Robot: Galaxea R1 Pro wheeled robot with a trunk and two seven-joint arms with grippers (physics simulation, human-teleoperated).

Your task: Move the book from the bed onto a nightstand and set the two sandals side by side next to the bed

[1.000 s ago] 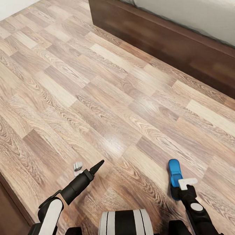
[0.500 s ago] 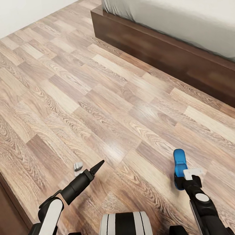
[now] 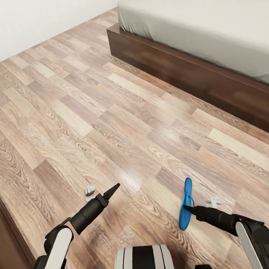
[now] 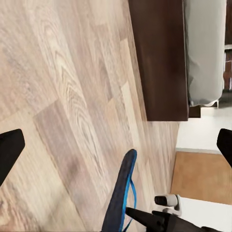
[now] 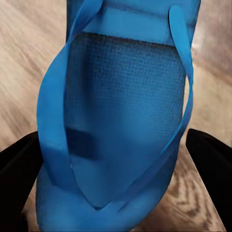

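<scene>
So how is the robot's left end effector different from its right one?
The right end effector grips a blue sandal turned on its edge above the wood floor; the left end effector holds nothing. The left end effector's fingers stand wide apart, with both fingers showing in its wrist view, while the right's are closed on the sandal. Both have black fingers and hang out in front of the robot, short of the bed.
</scene>
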